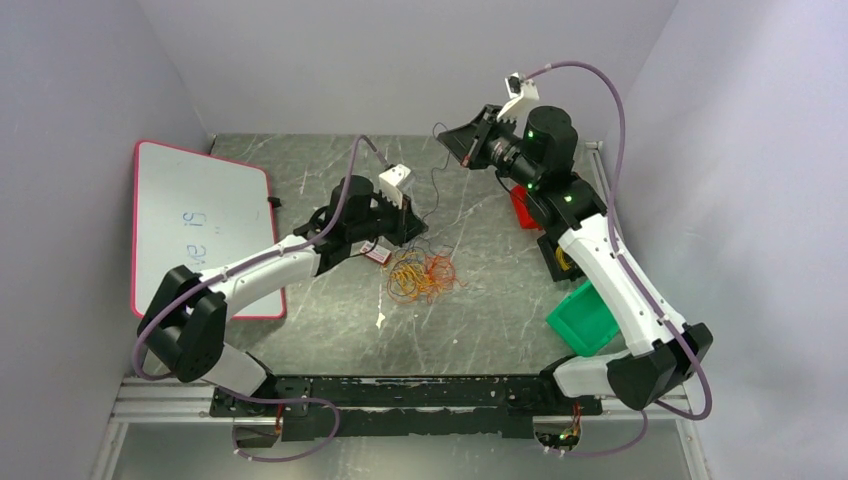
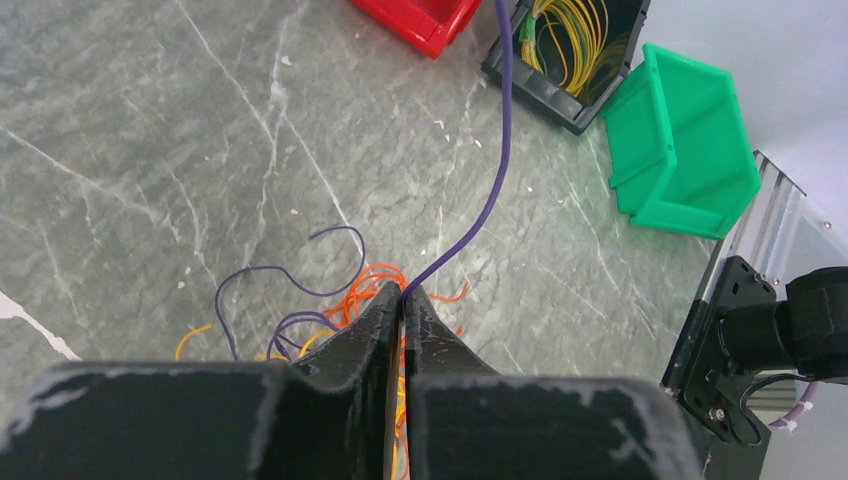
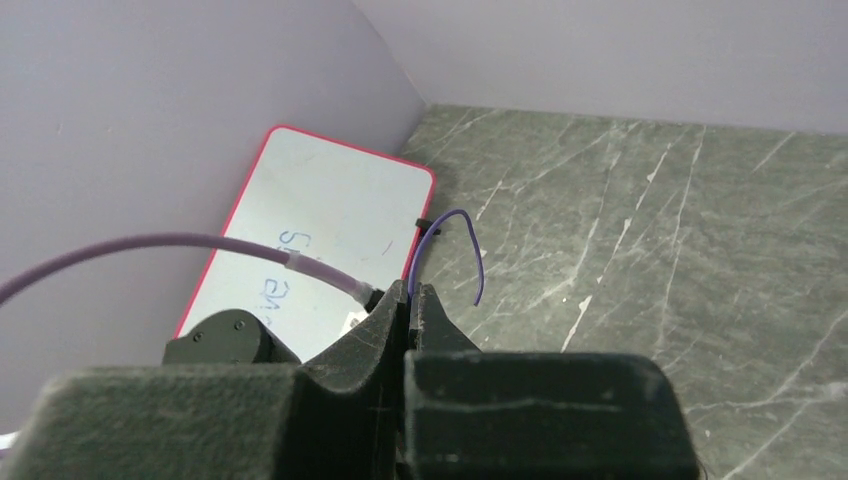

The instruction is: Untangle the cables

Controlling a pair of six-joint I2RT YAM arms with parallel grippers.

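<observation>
A tangle of thin orange and yellow cables (image 1: 425, 275) lies mid-table, and the left wrist view shows orange loops (image 2: 365, 290) just under the fingertips. My left gripper (image 1: 413, 231) (image 2: 403, 292) hangs over the tangle's far left edge, shut on a thin purple cable (image 2: 497, 170). That cable runs slack up and away toward the far side. My right gripper (image 1: 448, 141) (image 3: 411, 290) is raised near the back wall, shut on the same purple cable, whose free end (image 3: 478, 262) curls out past the tips. More purple loops (image 2: 255, 275) lie in the tangle.
A red-framed whiteboard (image 1: 200, 220) lies at the left. At the right stand a red bin (image 2: 420, 18), a black bin holding yellow cables (image 2: 570, 50) and a green bin (image 2: 690, 140). The right arm's base (image 2: 750, 340) sits at the table's near edge.
</observation>
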